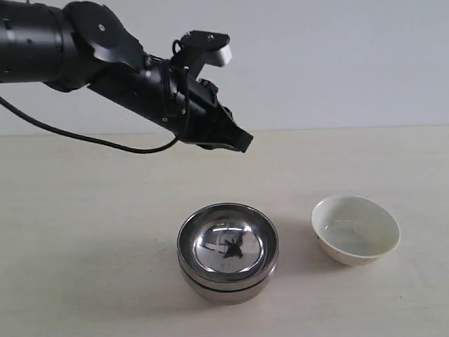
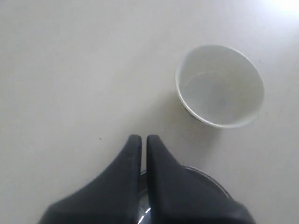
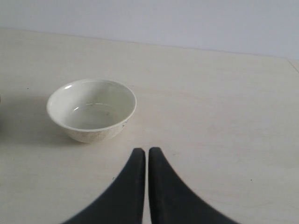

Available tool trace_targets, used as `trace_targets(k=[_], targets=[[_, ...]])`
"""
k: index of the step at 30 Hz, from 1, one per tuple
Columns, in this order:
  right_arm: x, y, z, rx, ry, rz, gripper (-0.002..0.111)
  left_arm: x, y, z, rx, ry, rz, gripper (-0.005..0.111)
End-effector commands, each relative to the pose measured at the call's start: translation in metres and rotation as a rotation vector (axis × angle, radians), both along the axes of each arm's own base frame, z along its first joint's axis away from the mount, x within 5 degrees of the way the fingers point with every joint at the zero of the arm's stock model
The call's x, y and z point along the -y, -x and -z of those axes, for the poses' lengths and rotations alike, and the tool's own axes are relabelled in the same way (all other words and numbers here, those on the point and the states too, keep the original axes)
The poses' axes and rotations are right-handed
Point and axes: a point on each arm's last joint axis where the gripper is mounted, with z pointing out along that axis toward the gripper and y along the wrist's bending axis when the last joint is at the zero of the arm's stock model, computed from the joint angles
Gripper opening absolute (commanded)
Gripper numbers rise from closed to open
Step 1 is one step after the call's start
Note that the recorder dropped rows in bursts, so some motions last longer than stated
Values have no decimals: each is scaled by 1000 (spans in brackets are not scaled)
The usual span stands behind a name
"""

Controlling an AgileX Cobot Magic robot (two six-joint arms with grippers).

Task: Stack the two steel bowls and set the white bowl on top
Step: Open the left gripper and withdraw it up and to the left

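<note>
The two steel bowls sit nested one inside the other at the front middle of the table; a sliver of their rim shows behind the fingers in the left wrist view. The white bowl stands upright and empty to their right, also seen as the white bowl and the white bowl. My left gripper hangs shut and empty in the air above and behind the steel stack, its tips together. My right gripper is shut and empty, off the exterior view, a short way from the white bowl.
The pale wooden table runs back to a plain light wall. The left arm's black cable trails down over the back left of the table.
</note>
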Motion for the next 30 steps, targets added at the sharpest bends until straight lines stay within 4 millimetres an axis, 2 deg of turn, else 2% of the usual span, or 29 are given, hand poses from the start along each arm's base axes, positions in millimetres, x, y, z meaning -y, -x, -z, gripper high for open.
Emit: trace_targets(k=[1, 9, 15, 25, 30], targets=[[1, 0, -1, 17, 11, 4, 0, -16, 17, -29, 117, 69, -82, 4], [1, 0, -1, 17, 11, 4, 0, -56, 63, -56, 272, 139, -192, 4], [1, 0, -1, 17, 11, 4, 0, -91, 110, -76, 387, 205, -242, 4], [1, 0, -1, 17, 11, 4, 0, -146, 177, -76, 558, 331, -357, 4], [1, 0, -1, 17, 11, 4, 0, -163, 204, -75, 598, 389, -366, 4]])
